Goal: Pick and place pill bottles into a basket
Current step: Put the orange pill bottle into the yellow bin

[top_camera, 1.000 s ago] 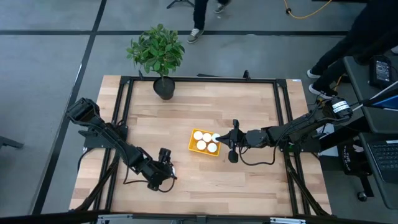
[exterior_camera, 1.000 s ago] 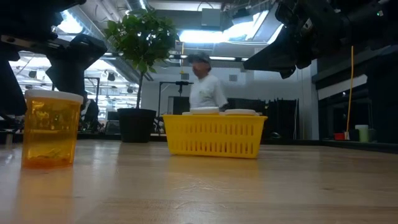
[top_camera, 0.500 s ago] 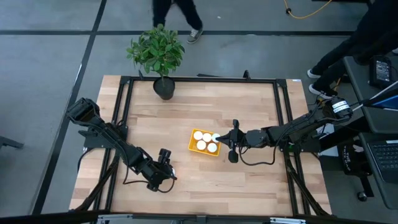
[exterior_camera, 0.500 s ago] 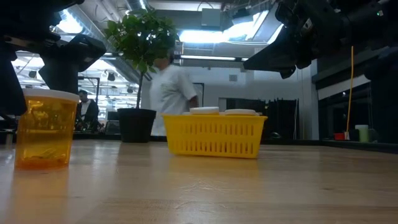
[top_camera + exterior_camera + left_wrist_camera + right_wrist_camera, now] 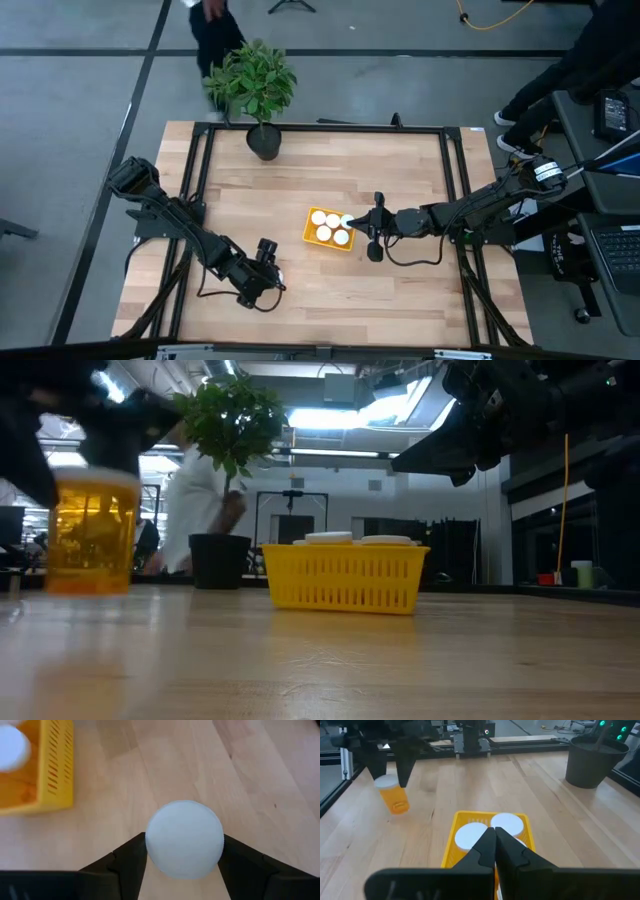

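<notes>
A pill bottle (image 5: pixel 91 532) (orange body, white cap) hangs clear of the wood left of the table's (image 5: pixel 400 290) middle, toward the front, upright, its cap (image 5: pixel 184 839) clamped between the two dark fingers (image 5: pixel 127 865) of the left tool (image 5: pixel 268 283); the fingers press on opposite sides of the cap, spread only as wide as the cap. The same bottle shows across the table in the right wrist view (image 5: pixel 393 795), held from above.

The yellow basket (image 5: pixel 312 234) sits near the table's middle, a little toward the right edge, with other white-capped bottles (image 5: pixel 331 227) standing inside it; their caps rise just above its rim (image 5: pixel 344 550).

The right tool (image 5: pixel 372 232) hangs just above the basket's right end, its fingers (image 5: pixel 492 845) pressed together and gripping nothing.

A potted plant (image 5: pixel 256 90) stands at the far edge, toward the left corner. A person (image 5: pixel 205 500) is behind it, beyond the table.
</notes>
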Controlling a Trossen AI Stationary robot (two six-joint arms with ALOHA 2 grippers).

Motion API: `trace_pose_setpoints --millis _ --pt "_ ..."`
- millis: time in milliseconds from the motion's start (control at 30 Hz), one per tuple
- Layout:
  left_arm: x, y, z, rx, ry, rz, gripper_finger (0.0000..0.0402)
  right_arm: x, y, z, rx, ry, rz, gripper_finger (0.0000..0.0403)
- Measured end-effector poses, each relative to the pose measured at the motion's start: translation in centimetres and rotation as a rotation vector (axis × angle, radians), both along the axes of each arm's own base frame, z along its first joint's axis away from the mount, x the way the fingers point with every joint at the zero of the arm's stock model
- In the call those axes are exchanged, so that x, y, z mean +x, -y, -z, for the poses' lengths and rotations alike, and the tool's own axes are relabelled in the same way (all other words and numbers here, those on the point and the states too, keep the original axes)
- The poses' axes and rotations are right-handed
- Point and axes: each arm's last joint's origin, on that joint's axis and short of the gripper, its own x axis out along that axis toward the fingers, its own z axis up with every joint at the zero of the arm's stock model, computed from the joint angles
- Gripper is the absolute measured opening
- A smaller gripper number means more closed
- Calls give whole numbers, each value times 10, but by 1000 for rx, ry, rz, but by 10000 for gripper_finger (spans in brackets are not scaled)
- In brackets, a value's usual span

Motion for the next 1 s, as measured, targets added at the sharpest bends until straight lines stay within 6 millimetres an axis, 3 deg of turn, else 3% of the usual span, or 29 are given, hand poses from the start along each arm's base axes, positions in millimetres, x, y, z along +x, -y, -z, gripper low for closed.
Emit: trace_pose_setpoints --millis 233,533,1000 --pt "4 -6 -31 10 86 66 215 0 0 0 0 0 0 4" --pt "8 -45 -63 40 209 4 216 0 -1 0 8 -3 -37 4" --pt "38 -107 -67 21 244 -46 216 0 -2 0 -15 -6 -68 4"
